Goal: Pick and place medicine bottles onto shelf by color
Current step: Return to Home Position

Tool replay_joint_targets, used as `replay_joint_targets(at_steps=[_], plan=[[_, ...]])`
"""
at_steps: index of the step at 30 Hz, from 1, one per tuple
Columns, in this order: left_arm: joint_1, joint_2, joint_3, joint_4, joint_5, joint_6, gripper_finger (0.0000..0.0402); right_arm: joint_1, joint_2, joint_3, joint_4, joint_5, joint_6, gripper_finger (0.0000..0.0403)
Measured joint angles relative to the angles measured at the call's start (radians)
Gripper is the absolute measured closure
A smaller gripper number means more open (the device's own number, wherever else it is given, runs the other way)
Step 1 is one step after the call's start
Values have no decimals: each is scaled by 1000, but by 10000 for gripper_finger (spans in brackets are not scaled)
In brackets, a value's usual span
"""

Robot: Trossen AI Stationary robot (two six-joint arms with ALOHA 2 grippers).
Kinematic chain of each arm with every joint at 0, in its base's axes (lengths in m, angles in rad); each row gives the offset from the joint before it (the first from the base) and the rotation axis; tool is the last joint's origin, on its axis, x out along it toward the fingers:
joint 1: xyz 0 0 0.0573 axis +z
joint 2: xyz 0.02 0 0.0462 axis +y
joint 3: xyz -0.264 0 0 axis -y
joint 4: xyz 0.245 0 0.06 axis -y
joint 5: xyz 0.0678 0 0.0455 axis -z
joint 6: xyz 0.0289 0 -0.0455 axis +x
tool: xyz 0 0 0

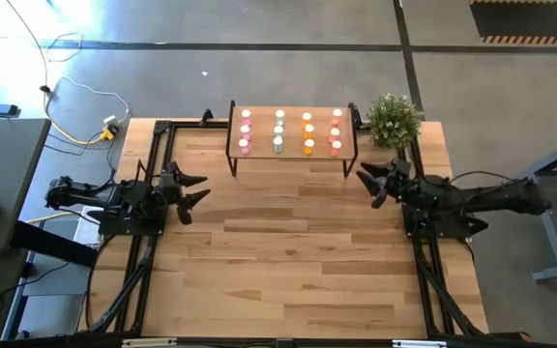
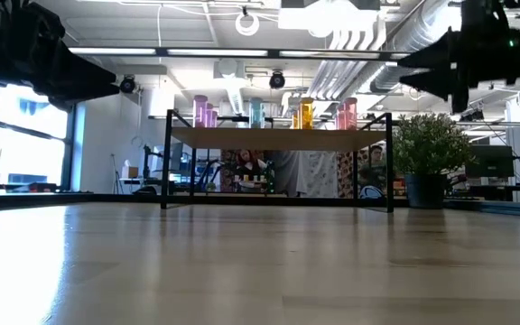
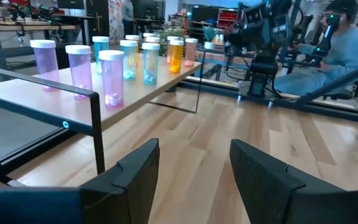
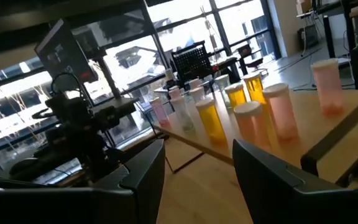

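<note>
Item 1, table [image 1: 298, 271]: plank-patterned wood, with both arms mounted at its sides

Item 2, left gripper [image 1: 204, 188]: at the table's 9 o'clock side, raised above the wood, fingers spread wide with nothing between them; the shelf lies at its 2 o'clock, well apart

Item 3, right gripper [image 1: 366, 187]: at the 3 o'clock side, fingers also parted wide and holding nothing; the shelf lies at its 10 o'clock, near but not touching

Item 4, shelf [image 1: 263, 135]: light-wood board on thin black legs, at the table's 12 o'clock edge, beyond both grippers

Item 5, medicine bottles [image 1: 278, 130]: twelve, white-capped, all upright on the shelf in four columns of three; from 9 to 3 o'clock they run pink [image 1: 245, 131], pale green, orange [image 1: 308, 131], red-pink [image 1: 336, 130]

Item 6, potted plant [image 1: 395, 118]: just beside the shelf's 3 o'clock end

Item 7, person [image 3: 347, 43]: seated beyond the table, seen past the right arm in the left wrist view
</note>
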Motion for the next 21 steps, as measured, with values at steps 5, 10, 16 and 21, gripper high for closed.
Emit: replay_joint_targets(at_steps=[5, 10, 16, 21], plan=[[0, 0, 0, -1, 0, 0, 216, 0, -41, -78, 27, 2, 0, 224], [0, 0, 0, 0, 0, 0, 216, 0, -92, -78, -12, 16, -57, 224], [0, 0, 0, 0, 0, 0, 216, 0, -198, -78, -88, 104, -124, 224], [0, 0, 0, 0, 0, 0, 216, 0, -278, -78, -186, 120, -149, 224]])
